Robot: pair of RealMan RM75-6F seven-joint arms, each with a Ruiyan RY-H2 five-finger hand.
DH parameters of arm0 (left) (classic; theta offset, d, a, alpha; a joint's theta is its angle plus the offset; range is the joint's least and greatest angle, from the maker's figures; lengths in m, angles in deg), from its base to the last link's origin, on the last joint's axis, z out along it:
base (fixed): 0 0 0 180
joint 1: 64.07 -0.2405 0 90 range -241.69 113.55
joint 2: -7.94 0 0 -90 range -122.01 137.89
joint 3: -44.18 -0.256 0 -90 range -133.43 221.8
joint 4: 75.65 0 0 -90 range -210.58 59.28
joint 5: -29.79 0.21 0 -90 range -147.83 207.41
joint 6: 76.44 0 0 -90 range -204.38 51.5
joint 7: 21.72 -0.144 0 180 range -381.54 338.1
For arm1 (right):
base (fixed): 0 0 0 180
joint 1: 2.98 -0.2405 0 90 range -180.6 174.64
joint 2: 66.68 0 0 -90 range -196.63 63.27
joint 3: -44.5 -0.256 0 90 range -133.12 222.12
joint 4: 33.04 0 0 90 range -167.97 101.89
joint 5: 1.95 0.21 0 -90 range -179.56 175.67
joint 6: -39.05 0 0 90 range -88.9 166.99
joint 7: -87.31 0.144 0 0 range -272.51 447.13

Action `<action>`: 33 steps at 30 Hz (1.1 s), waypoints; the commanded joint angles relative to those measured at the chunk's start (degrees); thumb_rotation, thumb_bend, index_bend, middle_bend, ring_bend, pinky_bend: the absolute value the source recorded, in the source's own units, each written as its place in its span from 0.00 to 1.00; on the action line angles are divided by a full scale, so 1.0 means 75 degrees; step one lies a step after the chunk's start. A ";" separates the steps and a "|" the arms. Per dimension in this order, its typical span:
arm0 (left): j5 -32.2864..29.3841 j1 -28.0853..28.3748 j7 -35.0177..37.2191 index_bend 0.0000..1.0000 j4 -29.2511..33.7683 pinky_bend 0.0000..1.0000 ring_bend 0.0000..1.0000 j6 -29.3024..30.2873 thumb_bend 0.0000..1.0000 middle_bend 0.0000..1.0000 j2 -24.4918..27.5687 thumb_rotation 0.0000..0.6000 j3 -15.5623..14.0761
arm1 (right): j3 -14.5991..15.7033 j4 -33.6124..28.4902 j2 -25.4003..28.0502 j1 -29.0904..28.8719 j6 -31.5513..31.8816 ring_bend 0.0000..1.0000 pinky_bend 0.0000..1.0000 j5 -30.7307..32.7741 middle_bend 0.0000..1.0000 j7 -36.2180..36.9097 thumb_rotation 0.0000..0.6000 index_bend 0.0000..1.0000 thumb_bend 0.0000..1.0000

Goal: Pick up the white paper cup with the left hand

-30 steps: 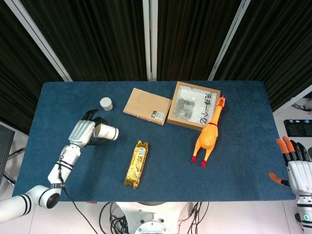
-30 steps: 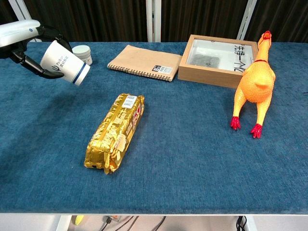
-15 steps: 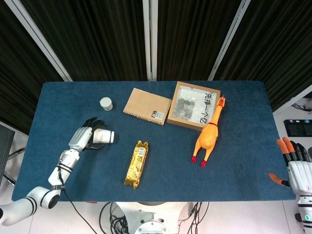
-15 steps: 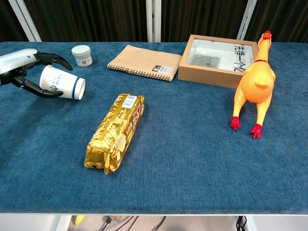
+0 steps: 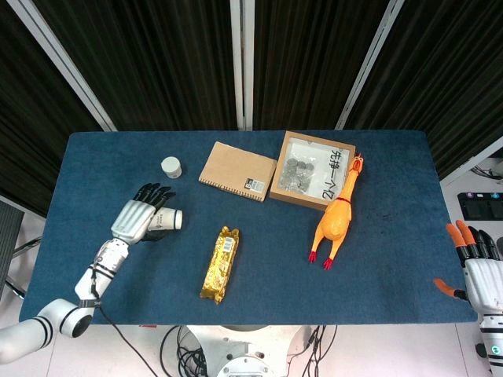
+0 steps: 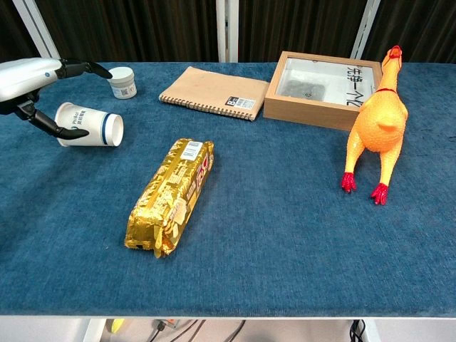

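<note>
The white paper cup [image 5: 170, 220] [image 6: 90, 127] with a blue band lies on its side on the blue table [image 5: 377, 259], mouth toward the left. My left hand [image 5: 138, 217] [image 6: 35, 78] hovers over the cup's mouth end with its fingers spread above the cup. The thumb curls in front of the cup, close to its side; no finger wraps it. My right hand [image 5: 476, 269] is off the table's right front corner, fingers apart and empty; the chest view does not show it.
A small white jar [image 5: 170, 166] [image 6: 122, 81] stands just behind the cup. A brown notebook [image 5: 237, 171], a wooden box [image 5: 312, 180] and an orange rubber chicken [image 5: 338, 214] lie to the right. A gold snack packet [image 5: 219, 264] [image 6: 171, 195] lies in front.
The cup, held raised and tilted a second ago, has come down and now lies on the table. My left hand's fingers have opened and the hand has come down. The right hand has not moved.
</note>
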 commanded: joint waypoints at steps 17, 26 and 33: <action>-0.5305 0.1138 -0.8146 0.21 0.3302 0.00 0.00 -0.0192 0.23 0.11 0.0028 1.00 0.0706 | -0.0100 0.0109 0.0076 -0.0047 -0.0164 0.00 0.00 0.0227 0.00 0.0239 1.00 0.00 0.01; -0.6229 0.1709 -0.8638 0.22 0.3430 0.00 0.00 -0.0033 0.23 0.13 -0.0177 1.00 0.0778 | -0.0108 0.0112 -0.0008 -0.0136 -0.0330 0.00 0.00 0.0279 0.00 0.0113 1.00 0.00 0.01; -0.6630 0.1983 -0.8805 0.23 0.3152 0.00 0.00 0.0000 0.23 0.21 -0.0293 1.00 0.0621 | -0.0103 0.0212 -0.0013 -0.0118 -0.0371 0.00 0.00 0.0345 0.00 0.0174 1.00 0.00 0.02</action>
